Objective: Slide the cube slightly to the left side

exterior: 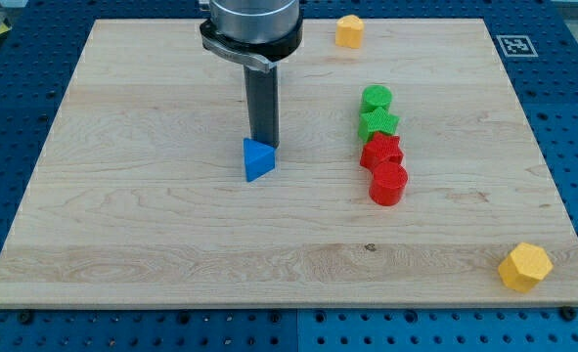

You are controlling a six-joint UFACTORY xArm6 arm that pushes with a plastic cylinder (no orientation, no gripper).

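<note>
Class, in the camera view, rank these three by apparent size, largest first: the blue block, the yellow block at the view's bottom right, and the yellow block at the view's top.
1. Yellow block, bottom right; nearness may inflate it.
2. Blue block, roughly similar, so unsure.
3. Yellow block at top.

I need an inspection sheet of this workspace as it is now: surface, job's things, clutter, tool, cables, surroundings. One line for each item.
Surface: wooden board, flat, on a blue perforated table.
Job's things: blue block, looks like a triangle rather than a cube, near the board's middle.
Clutter: green cylinder, green star, red star and red cylinder in a touching column at the view's right; yellow block at the top edge; yellow hexagon at the bottom right corner.
Tool: my tip touches or nearly touches the blue block's upper side.
Cables: nothing seen.
Surroundings: marker tag at the board's top right corner.
</note>
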